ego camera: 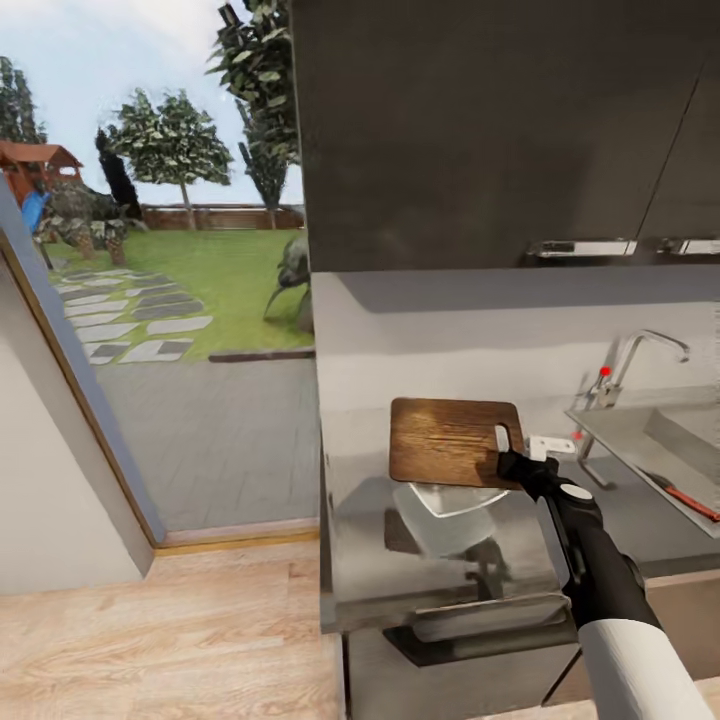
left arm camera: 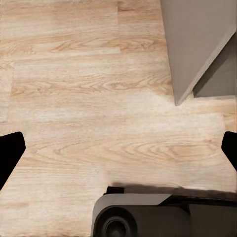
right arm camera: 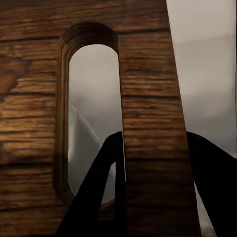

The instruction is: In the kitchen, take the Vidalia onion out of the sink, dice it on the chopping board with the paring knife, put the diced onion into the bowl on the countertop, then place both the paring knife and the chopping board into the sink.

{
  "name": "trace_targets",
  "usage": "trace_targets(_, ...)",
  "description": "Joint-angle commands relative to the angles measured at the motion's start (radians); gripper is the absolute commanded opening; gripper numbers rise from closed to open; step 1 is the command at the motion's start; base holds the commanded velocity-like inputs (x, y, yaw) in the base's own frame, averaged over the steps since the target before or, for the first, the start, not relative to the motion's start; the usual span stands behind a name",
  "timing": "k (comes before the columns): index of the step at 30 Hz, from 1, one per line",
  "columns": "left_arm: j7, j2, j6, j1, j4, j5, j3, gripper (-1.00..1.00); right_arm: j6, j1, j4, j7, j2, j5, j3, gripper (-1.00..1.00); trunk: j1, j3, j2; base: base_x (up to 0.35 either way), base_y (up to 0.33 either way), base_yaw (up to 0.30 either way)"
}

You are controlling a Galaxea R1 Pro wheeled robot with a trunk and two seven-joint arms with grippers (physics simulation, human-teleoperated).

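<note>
The dark brown chopping board [ego camera: 450, 440] hangs tilted above the countertop [ego camera: 365, 570]. My right gripper [ego camera: 512, 462] is shut on its handle end. In the right wrist view one finger [right arm camera: 98, 173] passes through the oblong slot and the other lies outside the board [right arm camera: 148, 98]. Just below the board sits the white square bowl [ego camera: 450, 502]. The grey sink [ego camera: 640, 430] lies to the right, and the paring knife [ego camera: 688, 496] with its reddish handle rests in it. The onion is out of view. My left gripper [left arm camera: 118, 153] is open over wooden floor.
A chrome tap [ego camera: 640, 355] with a red knob stands behind the sink. Dark wall cabinets [ego camera: 500, 130] hang above the counter. An open doorway to a garden [ego camera: 190, 280] is on the left. My base [left arm camera: 143, 217] shows in the left wrist view.
</note>
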Motion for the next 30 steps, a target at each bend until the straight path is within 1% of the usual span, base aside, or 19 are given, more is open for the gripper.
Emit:
trace_targets(1, 0.007, 0.001, -0.002, 0.000, -0.001, 0.010, -0.008, 1.00, 0.006, -0.001, -0.002, 0.007, 0.001, 0.003, -0.002, -1.00, 0.000, -0.002, -0.002, -0.344, 0.000, 0.000)
trace_targets(4, 0.007, 0.001, -0.002, -0.001, -0.001, 0.010, -0.008, 1.00, 0.007, -0.001, -0.004, 0.009, 0.001, 0.003, -0.002, -1.00, 0.000, -0.002, -0.002, -0.303, -0.025, 0.000)
trace_targets(7, 0.007, 0.001, -0.002, 0.000, -0.001, 0.010, -0.008, 1.00, 0.013, -0.001, -0.004, 0.010, 0.002, 0.003, -0.002, -1.00, 0.000, -0.002, -0.002, -0.134, -0.116, 0.069)
trace_targets(11, 0.007, 0.001, -0.002, 0.000, -0.001, 0.010, -0.008, 1.00, 0.031, -0.001, -0.004, 0.010, 0.002, 0.003, -0.002, -1.00, 0.000, -0.002, -0.002, -0.027, -0.165, 0.228)
trace_targets(17, 0.007, 0.001, -0.002, -0.001, -0.001, 0.010, -0.008, 1.00, 0.037, -0.001, -0.005, 0.010, 0.002, 0.003, -0.002, -1.00, 0.000, -0.002, -0.002, -0.004, -0.181, 0.275)
trace_targets(19, 0.007, 0.001, -0.002, -0.001, -0.001, 0.010, -0.008, 1.00, 0.038, -0.001, -0.005, 0.010, 0.002, 0.003, -0.002, -1.00, 0.000, -0.002, -0.002, 0.000, -0.150, 0.152)
trace_targets(30, 0.007, 0.001, -0.001, 0.000, -0.001, 0.010, -0.008, 1.00, 0.038, -0.001, -0.006, 0.010, 0.002, 0.003, -0.006, -1.00, 0.000, -0.002, -0.002, 0.000, -0.132, 0.018)
